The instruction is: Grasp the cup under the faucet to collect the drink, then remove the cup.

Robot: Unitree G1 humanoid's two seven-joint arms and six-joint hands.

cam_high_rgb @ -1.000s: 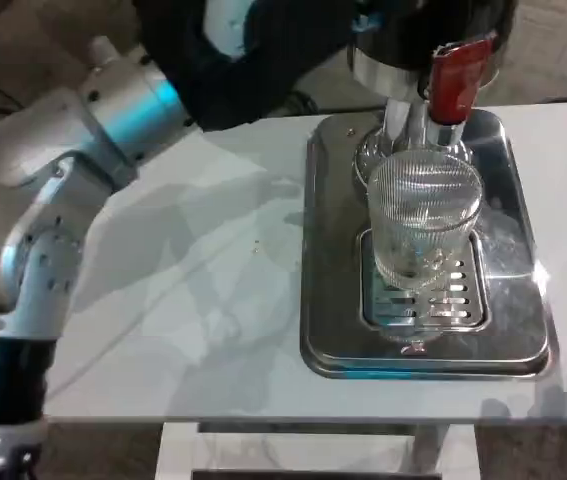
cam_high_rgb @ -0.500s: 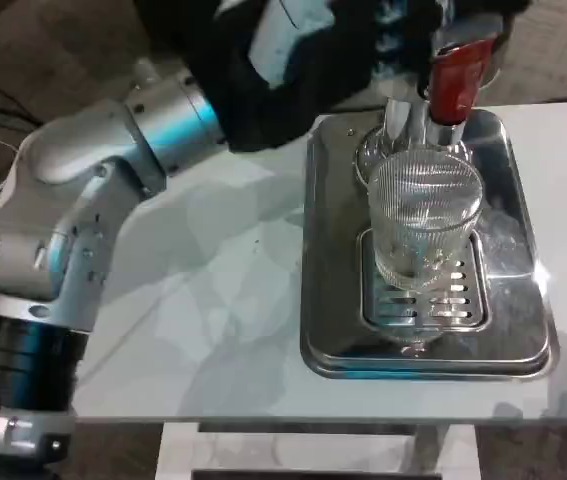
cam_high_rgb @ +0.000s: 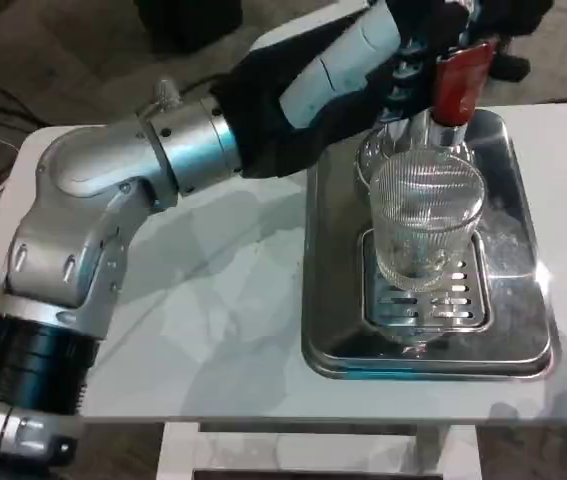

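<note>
Ribbed glass cup (cam_high_rgb: pixel 428 228) stands on the drip grate (cam_high_rgb: pixel 425 297) of the steel tray (cam_high_rgb: pixel 328 250), under the red faucet lever (cam_high_rgb: pixel 457 80) at 12 o'clock. Our left hand (cam_high_rgb: pixel 418 40) reaches to the lever; finger state unclear. We'd press steadily, leaving the cup centred under the spout.
</note>
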